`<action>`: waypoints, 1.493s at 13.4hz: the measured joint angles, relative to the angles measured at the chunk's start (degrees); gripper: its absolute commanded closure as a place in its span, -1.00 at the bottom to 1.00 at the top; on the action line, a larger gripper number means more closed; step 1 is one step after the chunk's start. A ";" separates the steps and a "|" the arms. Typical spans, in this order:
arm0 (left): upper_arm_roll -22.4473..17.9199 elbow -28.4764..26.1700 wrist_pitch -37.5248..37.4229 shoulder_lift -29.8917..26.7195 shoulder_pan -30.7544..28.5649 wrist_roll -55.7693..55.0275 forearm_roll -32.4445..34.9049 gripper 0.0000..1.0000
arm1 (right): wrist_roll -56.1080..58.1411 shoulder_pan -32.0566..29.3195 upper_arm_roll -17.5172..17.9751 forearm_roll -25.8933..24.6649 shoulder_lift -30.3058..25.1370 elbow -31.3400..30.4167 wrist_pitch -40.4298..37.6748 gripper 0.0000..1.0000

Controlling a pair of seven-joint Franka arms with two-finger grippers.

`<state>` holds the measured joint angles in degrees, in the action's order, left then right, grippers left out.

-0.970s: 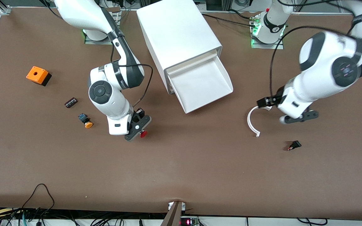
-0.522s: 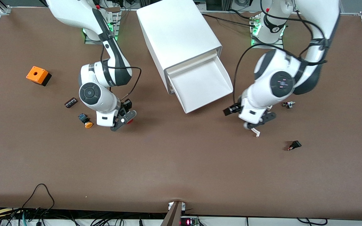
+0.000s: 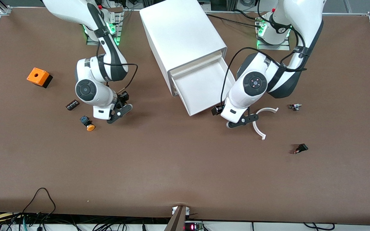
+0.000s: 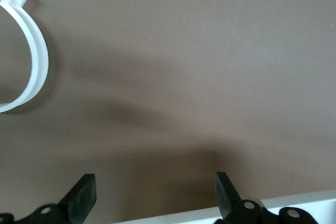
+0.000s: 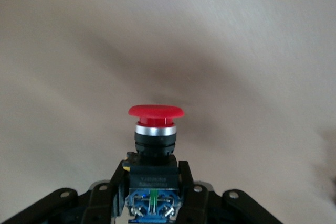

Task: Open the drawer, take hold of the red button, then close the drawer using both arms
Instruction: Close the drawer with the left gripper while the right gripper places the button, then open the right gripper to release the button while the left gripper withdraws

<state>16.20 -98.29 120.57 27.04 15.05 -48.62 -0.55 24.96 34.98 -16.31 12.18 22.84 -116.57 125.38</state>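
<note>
The right gripper [image 3: 118,112] is clenched on the button [image 5: 155,132], whose black-and-blue body sits between the fingers [image 5: 185,179] while the red cap juts out past them, up off the table [image 3: 185,166]. In the front view the button is hidden under the hand. An orange-capped button [image 3: 88,124] lies just beside this gripper, toward the right arm's end. The left gripper [image 3: 242,120] hangs spread wide and empty over bare table at the corner of the open drawer [image 3: 204,88]; it seems not to touch the front edge. A white curved strip [image 3: 258,123] lies just beside it.
</note>
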 measured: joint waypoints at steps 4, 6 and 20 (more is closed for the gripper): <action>0.02 -3.94 4.42 0.03 1.38 -1.85 0.11 -1.00 | 0.11 -2.36 -0.03 -0.66 1.00 -3.74 8.86 0.40; 0.10 -4.01 4.74 0.00 2.03 -4.81 0.11 -1.00 | 0.11 -2.36 0.16 -0.66 2.21 -6.95 16.67 0.40; 8.57 -5.70 -1.70 -0.63 3.16 -11.30 -0.82 -1.00 | -0.02 -2.00 0.56 -0.66 -1.60 2.96 5.68 -1.00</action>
<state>24.77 -103.99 118.87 26.41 18.21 -59.92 -1.36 24.95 32.98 -15.75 11.52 21.24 -113.61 131.06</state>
